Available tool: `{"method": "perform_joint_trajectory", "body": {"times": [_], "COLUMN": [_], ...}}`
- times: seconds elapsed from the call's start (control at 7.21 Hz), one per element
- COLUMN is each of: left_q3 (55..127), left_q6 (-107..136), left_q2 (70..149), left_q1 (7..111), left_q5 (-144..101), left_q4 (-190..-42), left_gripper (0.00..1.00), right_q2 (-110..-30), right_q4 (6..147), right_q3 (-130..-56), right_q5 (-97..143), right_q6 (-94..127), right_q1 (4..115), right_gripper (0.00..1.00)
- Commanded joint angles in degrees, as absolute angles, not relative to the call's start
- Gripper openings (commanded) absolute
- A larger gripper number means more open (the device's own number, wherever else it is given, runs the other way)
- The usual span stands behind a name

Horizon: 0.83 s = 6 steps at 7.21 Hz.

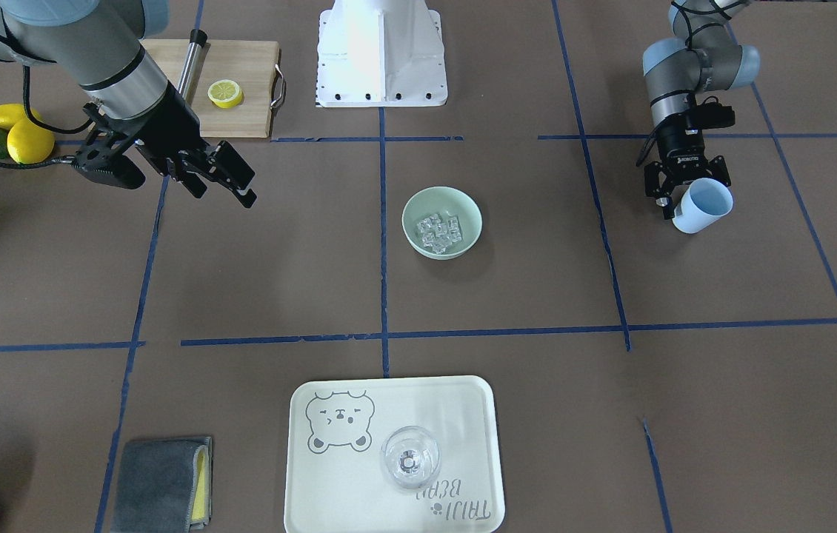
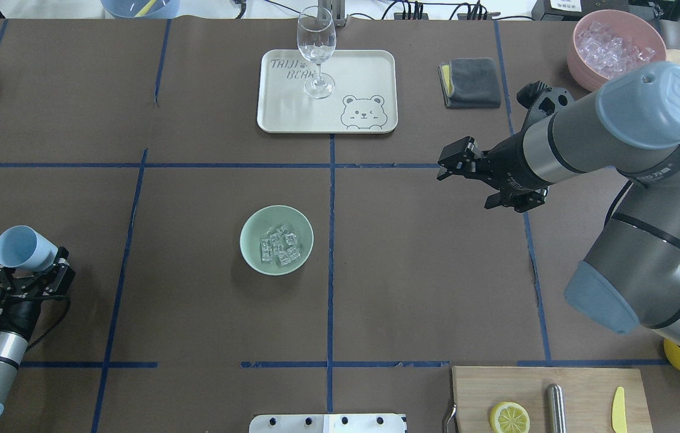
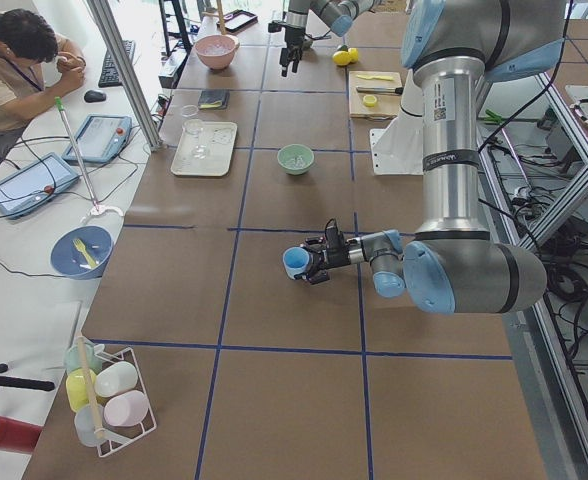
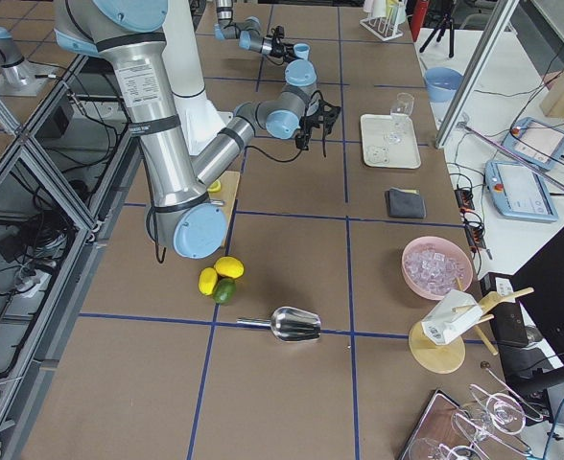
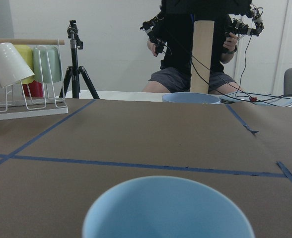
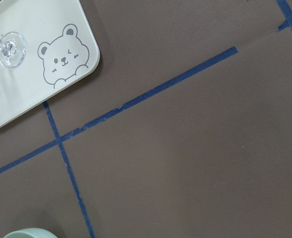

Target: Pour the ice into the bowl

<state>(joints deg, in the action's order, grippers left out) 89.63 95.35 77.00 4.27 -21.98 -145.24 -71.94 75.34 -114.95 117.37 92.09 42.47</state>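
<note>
The mint-green bowl (image 2: pixel 249 231) sits at the table's middle and holds a small cluster of clear ice cubes (image 2: pixel 278 245). It also shows in the front view (image 1: pixel 472 211) with the ice (image 1: pixel 441 229) inside, and its rim shows in the right wrist view (image 6: pixel 29 233). My left gripper (image 2: pixel 33 270) is open at a light blue cup (image 2: pixel 20 248), tilted, far to the bowl's left and low over the table. The cup's rim shows at the bottom of the left wrist view (image 5: pixel 166 208). My right gripper (image 2: pixel 454 163) is open and empty, raised to the bowl's far right.
A cream tray (image 2: pixel 370 72) with a wine glass (image 2: pixel 316 54) stands at the far side. A grey cloth (image 2: pixel 471 82) and a pink container of ice (image 2: pixel 615 48) are far right. A cutting board (image 2: pixel 581 385) with a lemon half (image 2: pixel 509 417) lies near right.
</note>
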Motion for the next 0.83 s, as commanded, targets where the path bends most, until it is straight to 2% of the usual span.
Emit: {"method": "perform_joint_trajectory", "body": {"times": [0.0, 0.69], "left_q3": [90.1, 92.0], "left_q6": [95.2, 95.3], "left_q2": [76.3, 73.3], "left_q1": [2.8, -0.8], "left_q5": [-22.3, -20.7], "left_q4": [-145.0, -147.2], "left_gripper": [1.0, 1.0], "right_q2": [-71.9, -71.9], "right_q4": [75.4, 75.4], "right_q3": [-115.6, -116.2], "right_q5": [117.5, 117.6], "right_q6": [92.2, 92.2], "right_q1": [42.5, 42.5], "right_gripper": [1.0, 1.0]}}
